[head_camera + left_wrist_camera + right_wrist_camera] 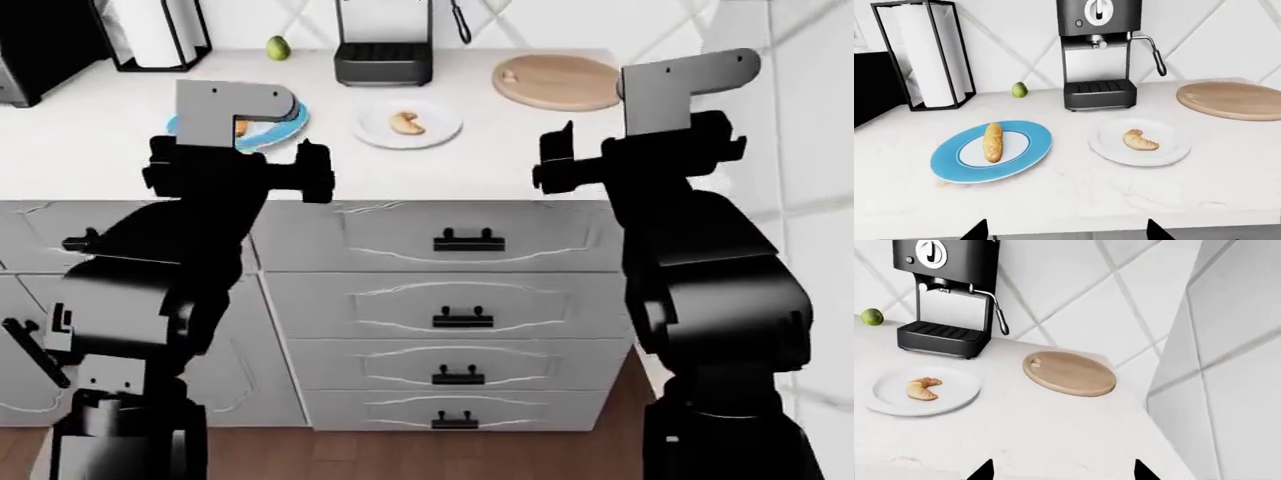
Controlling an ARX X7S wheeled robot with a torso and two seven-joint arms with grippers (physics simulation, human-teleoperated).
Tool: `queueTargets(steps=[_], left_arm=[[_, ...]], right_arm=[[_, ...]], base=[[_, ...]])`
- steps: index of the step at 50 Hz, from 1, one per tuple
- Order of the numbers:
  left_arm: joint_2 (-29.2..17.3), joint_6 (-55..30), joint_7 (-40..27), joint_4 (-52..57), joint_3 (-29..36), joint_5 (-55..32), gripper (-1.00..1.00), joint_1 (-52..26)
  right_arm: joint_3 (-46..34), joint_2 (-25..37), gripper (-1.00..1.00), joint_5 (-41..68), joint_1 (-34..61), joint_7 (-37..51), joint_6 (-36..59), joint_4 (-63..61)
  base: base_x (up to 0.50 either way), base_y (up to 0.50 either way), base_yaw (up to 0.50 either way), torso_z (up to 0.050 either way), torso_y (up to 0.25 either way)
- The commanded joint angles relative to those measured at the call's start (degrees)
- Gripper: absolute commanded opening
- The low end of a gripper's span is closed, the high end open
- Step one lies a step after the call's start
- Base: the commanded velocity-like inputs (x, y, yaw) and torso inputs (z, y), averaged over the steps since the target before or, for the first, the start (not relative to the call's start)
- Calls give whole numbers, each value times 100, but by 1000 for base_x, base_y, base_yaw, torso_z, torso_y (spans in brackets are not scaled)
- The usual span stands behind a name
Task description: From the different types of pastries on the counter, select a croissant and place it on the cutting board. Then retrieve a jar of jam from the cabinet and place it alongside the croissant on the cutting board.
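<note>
The croissant [1140, 140] [406, 123] [923, 388] lies on a white plate [1167, 155] in the middle of the white counter [441, 170]. To its left, a speckled baguette-like loaf [993, 142] rests on a blue-rimmed plate [947, 165]. The round wooden cutting board [1234, 100] [557, 82] [1069, 373] sits bare at the back right. My left gripper [1067, 234] hovers open over the counter's front edge, facing both plates. Facing the board and croissant, my right gripper [1062, 472] is open and holds nothing. The jar of jam is out of view.
A black coffee machine [1098, 55] [382, 40] [944, 290] stands at the back behind the plates. A lime [1019, 90] and a paper-towel holder [927, 55] are to its left. Grey drawers [467, 300] lie below. A white wall panel [1234, 365] bounds the counter's right end.
</note>
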Motion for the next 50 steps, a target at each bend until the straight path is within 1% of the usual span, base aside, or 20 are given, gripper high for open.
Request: queueTargets(steps=[1, 13, 22, 28, 38, 50], left_arm=[[41, -769, -99, -77, -19, -91, 100, -1001], [15, -638, -177, -245, 169, 6, 100, -1069], [-9, -658, -259, -16, 4, -55, 100, -1057], [3, -617, -399, 257, -126, -58, 100, -1008], [-28, -284, -429, -361, -44, 45, 100, -1152], [-99, -375, -361, -386, -95, -61, 100, -1237]], right_arm=[[-124, 160, 100, -187, 865, 161, 670, -12], [-55, 349, 100, -198, 890, 156, 1052, -485], [-167, 361, 100, -172, 971, 113, 1065, -406], [-27, 359, 100, -56, 909, 31, 1033, -472], [-58, 354, 100, -6, 900, 0, 939, -382], [-102, 416, 100, -31, 962, 37, 1098, -476]], base=[[500, 0, 0, 0, 0], [500, 0, 0, 0, 1], [500, 0, 0, 0, 0], [500, 0, 0, 0, 2], [500, 0, 0, 0, 1], [500, 187, 0, 0, 1]])
